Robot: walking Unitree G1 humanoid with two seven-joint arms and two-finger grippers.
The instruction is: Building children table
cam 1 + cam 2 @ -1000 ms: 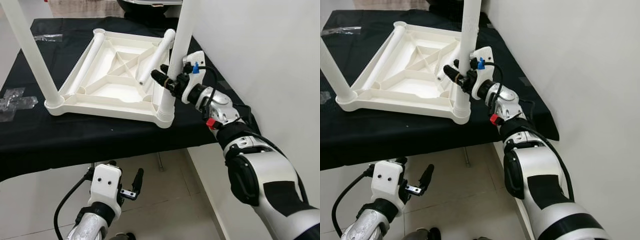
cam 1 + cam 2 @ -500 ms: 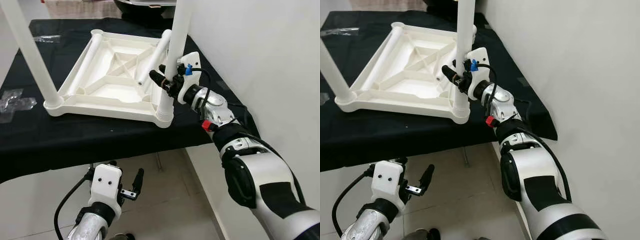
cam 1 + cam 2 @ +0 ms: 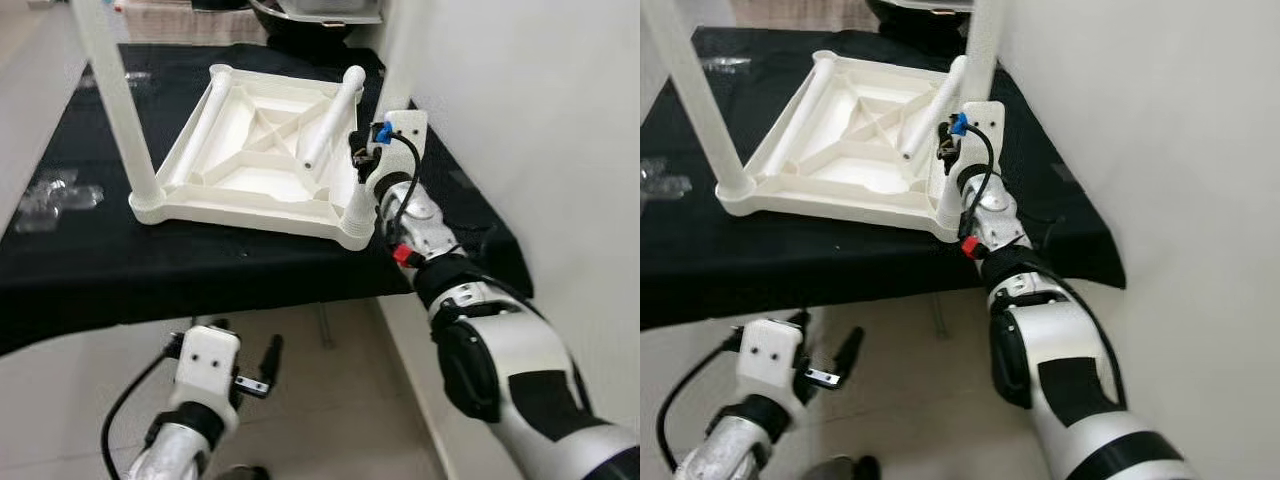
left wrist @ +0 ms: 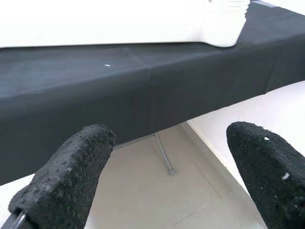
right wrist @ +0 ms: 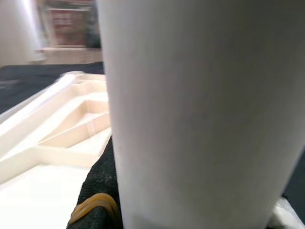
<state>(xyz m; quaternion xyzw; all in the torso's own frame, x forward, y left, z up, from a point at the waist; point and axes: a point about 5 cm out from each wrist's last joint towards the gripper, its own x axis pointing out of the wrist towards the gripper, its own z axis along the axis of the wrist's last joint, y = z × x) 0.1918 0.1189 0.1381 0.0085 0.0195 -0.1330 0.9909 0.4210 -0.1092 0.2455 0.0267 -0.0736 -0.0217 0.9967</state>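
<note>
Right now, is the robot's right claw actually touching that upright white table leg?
Touching. In the right wrist view the table leg sits pressed against a black finger of the right gripper, no gap between them.

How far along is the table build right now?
Done: two legs stand upright in the upturned tabletop, the near-left leg and the near-right leg. In hand: the right gripper is shut on the near-right leg. Left: two loose legs still lie across the tabletop. The left gripper hangs open, idle.
</note>
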